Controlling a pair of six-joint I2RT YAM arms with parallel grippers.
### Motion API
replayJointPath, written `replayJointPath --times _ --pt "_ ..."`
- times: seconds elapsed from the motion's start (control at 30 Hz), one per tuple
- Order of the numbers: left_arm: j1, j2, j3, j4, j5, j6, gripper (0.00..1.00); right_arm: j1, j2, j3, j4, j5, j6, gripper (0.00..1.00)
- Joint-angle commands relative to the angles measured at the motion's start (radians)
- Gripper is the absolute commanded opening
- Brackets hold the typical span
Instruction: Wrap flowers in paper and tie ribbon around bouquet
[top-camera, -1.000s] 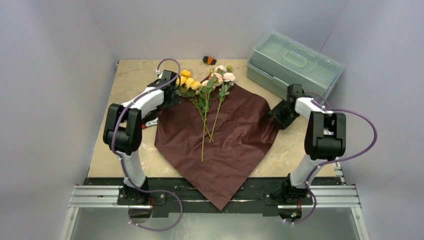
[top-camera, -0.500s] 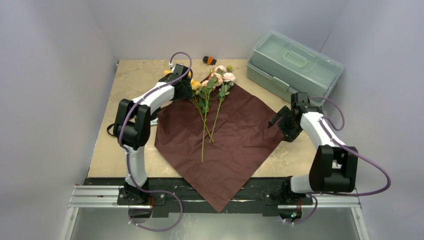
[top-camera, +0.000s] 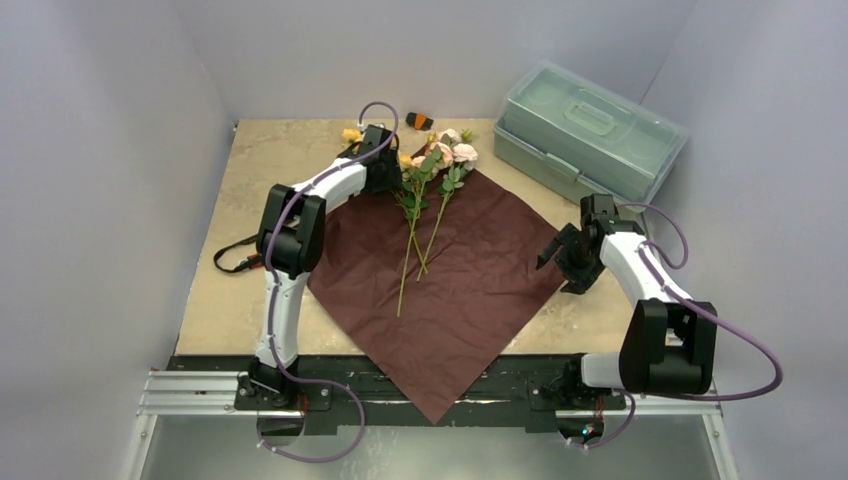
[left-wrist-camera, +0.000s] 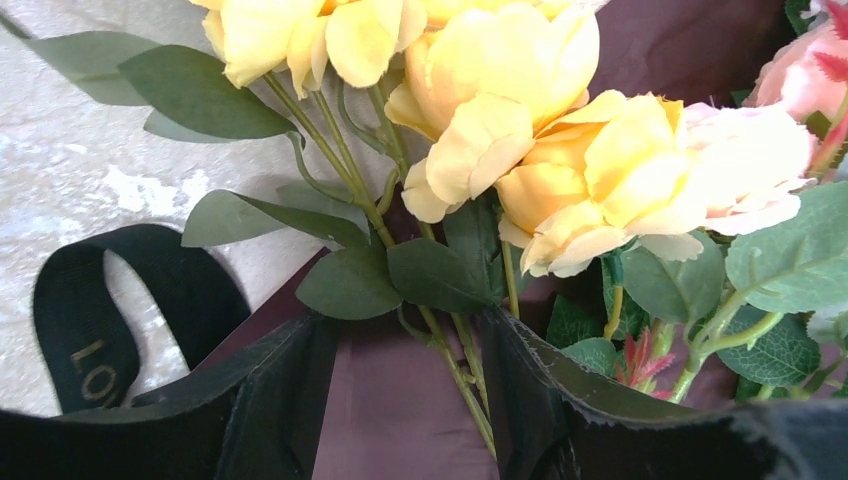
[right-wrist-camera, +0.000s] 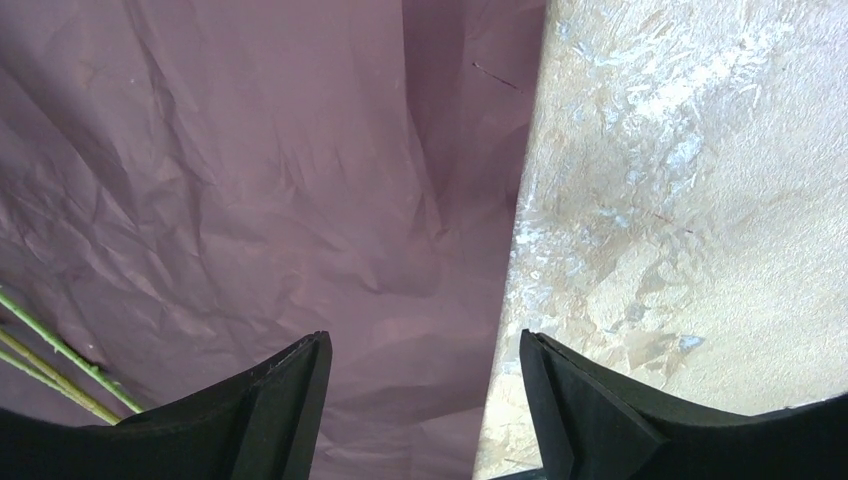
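The ribbon (left-wrist-camera: 80, 340) bears gold letters "LO"; the rest is cut off behind a finger. Since a second ago the left gripper (left-wrist-camera: 410, 345) has reached farther in to the flowers (left-wrist-camera: 520, 150), which lie on the paper's (right-wrist-camera: 250, 180) far corner. Its jaws stand apart on either side of the yellow blooms' stems. The right gripper (right-wrist-camera: 420, 350), jaws apart, has drawn back and hovers over the paper's right edge.
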Motion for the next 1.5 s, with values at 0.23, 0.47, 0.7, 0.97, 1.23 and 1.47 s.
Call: replayJointPath --times 0.23,0.47,0.7,0.97,1.23,1.47 --pt "-0.027 -0.034 0.045 0.025 -0.010 0.088 0.58 0.003 0.058 0.062 0.000 -0.027 -0.062 0.75" --pt "-0.038 -0.305 -0.128 -0.023 -0.082 0.223 0.70 0.038 -0.016 0.061 -0.033 -0.061 -0.070 0.75" --pt "-0.087 -0.566 -0.363 -0.139 -0.098 0.203 0.74 0.183 -0.220 -0.146 -0.045 -0.182 0.070 0.83" --pt "-0.127 -0.759 -0.548 -0.187 -0.067 0.113 0.75 0.320 -0.499 -0.435 0.001 -0.302 0.290 0.91" --pt "-0.180 -0.829 -0.595 -0.227 -0.077 0.071 0.75 0.389 -0.564 -0.632 0.191 -0.337 0.411 0.80" --pt "-0.209 -0.874 -0.623 -0.230 -0.069 0.055 0.74 0.440 -0.420 -0.639 0.373 -0.344 0.401 0.70"
